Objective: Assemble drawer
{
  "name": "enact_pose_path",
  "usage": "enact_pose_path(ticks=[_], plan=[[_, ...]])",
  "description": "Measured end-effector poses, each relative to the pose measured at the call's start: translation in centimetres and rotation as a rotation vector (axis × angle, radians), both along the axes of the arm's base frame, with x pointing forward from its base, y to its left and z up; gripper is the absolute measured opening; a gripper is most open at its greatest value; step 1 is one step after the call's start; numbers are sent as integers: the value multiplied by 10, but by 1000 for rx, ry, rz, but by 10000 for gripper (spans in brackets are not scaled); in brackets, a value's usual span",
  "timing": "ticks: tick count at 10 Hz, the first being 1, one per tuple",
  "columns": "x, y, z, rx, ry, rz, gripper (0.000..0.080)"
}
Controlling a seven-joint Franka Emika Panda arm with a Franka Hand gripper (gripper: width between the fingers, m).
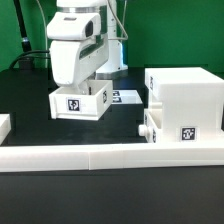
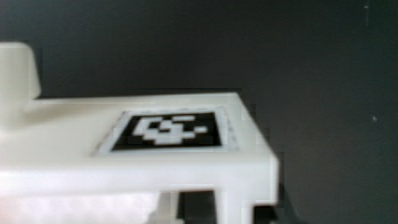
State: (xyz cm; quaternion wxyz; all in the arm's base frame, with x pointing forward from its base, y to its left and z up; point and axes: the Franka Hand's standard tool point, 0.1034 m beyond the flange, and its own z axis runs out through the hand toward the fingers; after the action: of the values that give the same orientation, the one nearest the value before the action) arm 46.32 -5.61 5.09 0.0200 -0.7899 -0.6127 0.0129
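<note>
My gripper [image 1: 82, 88] reaches down into a small white tray [image 1: 80, 102] of the drawer and is shut on its wall. The tray looks slightly tilted and sits left of the housing in the exterior view. The tray's tag faces the exterior camera. In the wrist view the tray [image 2: 107, 165] fills the frame's lower left, with a black-and-white tag [image 2: 173, 131] on its flat face. My gripper [image 2: 199, 208] is mostly hidden at the frame's edge. The tall white housing [image 1: 185, 98] stands at the exterior view's right, with a second knobbed tray [image 1: 152, 126] partly in its lower slot.
A long low white wall [image 1: 110, 156] runs across the front of the black table. The marker board [image 1: 127, 97] lies flat behind the held tray. A white piece [image 1: 4, 125] shows at the exterior view's left edge. A green backdrop stands behind.
</note>
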Motion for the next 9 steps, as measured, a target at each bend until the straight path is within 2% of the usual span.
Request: enact_pose_path(ticks=[2, 5, 9], plan=[[13, -6, 2, 1, -28, 73, 42], [48, 1, 9, -6, -34, 131, 42], [46, -1, 6, -5, -30, 128, 42]])
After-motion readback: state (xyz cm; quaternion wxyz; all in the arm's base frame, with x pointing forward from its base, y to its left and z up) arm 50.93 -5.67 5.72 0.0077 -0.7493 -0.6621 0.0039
